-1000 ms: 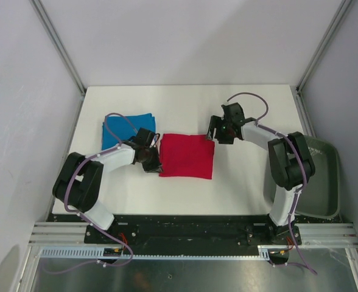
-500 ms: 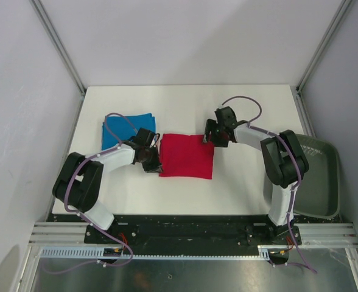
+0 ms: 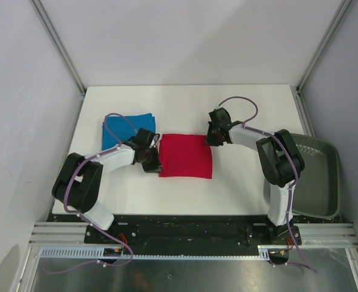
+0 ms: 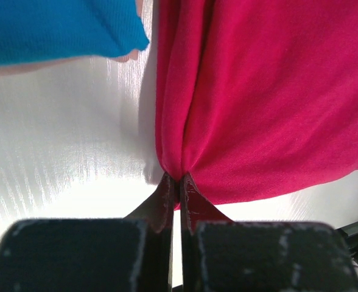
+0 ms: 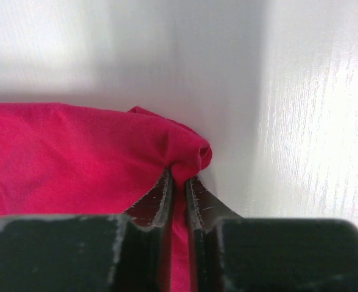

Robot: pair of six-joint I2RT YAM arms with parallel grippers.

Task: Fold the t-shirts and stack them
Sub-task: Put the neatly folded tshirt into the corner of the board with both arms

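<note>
On the white table (image 3: 240, 182), far left, lies a folded blue t-shirt (image 3: 128, 129). Beside it the left gripper (image 3: 153, 163) pinches the left edge of the red t-shirt (image 3: 186, 156), a flat rectangle at centre. The right gripper (image 3: 210, 139) clamps its far right corner. Only the wrist views show cloth bunched between the closed jaws.
</note>
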